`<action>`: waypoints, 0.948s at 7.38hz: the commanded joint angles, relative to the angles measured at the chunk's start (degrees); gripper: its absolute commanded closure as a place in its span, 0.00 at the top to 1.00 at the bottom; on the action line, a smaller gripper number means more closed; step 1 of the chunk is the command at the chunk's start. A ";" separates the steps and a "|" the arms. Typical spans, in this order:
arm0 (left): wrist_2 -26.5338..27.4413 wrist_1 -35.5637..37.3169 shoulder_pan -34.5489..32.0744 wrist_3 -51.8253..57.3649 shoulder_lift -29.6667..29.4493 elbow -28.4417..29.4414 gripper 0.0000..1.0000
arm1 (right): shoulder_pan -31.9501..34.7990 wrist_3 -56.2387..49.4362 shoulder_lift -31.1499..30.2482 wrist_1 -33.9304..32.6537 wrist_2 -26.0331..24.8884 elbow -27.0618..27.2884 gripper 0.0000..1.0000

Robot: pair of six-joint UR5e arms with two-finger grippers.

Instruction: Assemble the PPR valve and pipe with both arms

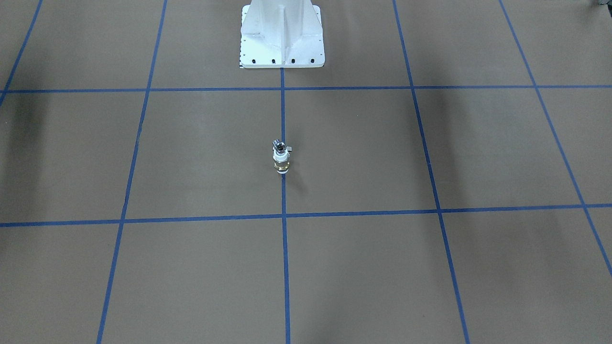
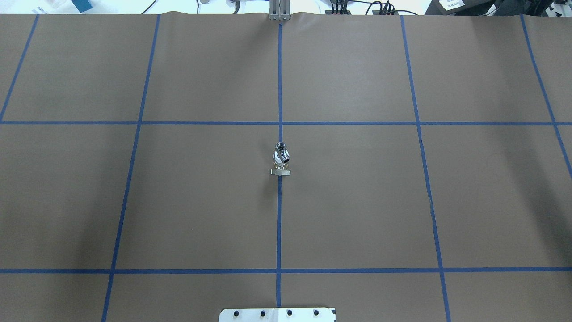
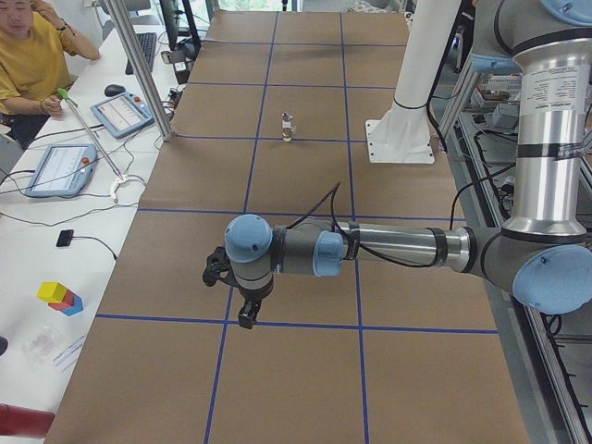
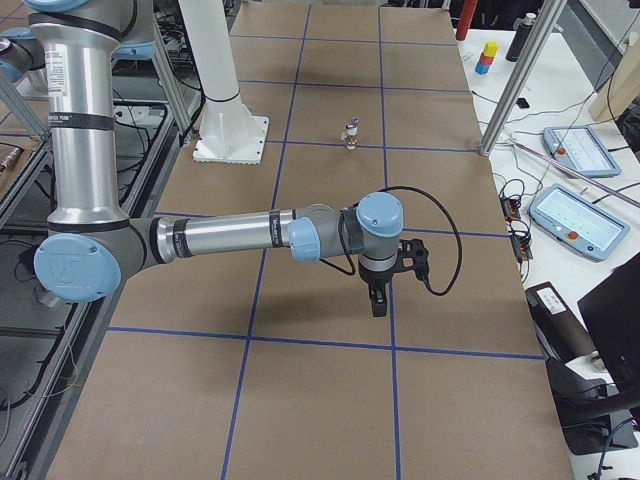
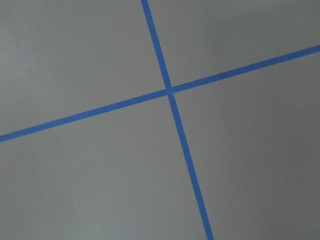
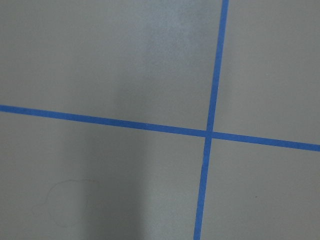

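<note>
The PPR valve, white with a brass middle, stands upright on the centre tape line. The shiny silver pipe sits on its top end, joined to it. From overhead the pipe glints, with the valve's pale lever tab just below it. The pair also shows far off as a small upright stack. My left gripper hangs high over the table near its end, far from the valve. My right gripper hangs likewise at the opposite end. Only side views show them, so I cannot tell their state. Both wrist views hold only brown paper and blue tape.
The white robot pedestal stands behind the valve. Blue tape lines grid the brown table cover. A person sits at a side desk with tablets. Metal posts rise at the table's far edge.
</note>
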 commanded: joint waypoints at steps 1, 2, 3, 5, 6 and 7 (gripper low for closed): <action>0.19 -3.13 -0.38 0.16 0.26 -0.18 1.00 | 0.35 0.15 0.13 -0.09 -0.15 0.34 1.00; 0.10 -3.94 -0.39 0.25 0.53 -0.27 1.00 | 0.35 1.02 -0.13 0.00 -0.24 0.43 1.00; 0.10 -3.95 -0.39 0.34 0.88 -0.36 1.00 | 0.35 2.42 -0.48 0.35 -0.33 0.70 1.00; 0.10 -3.95 -0.39 0.25 0.88 -0.10 1.00 | 0.35 3.31 -0.48 0.44 -0.24 0.70 1.00; 0.10 -3.86 -0.39 0.08 0.97 -0.01 1.00 | 0.35 3.40 -0.48 0.44 -0.24 0.61 1.00; 0.19 -3.86 -0.39 0.16 0.97 -0.01 1.00 | 0.35 3.40 -0.57 0.53 -0.24 0.52 1.00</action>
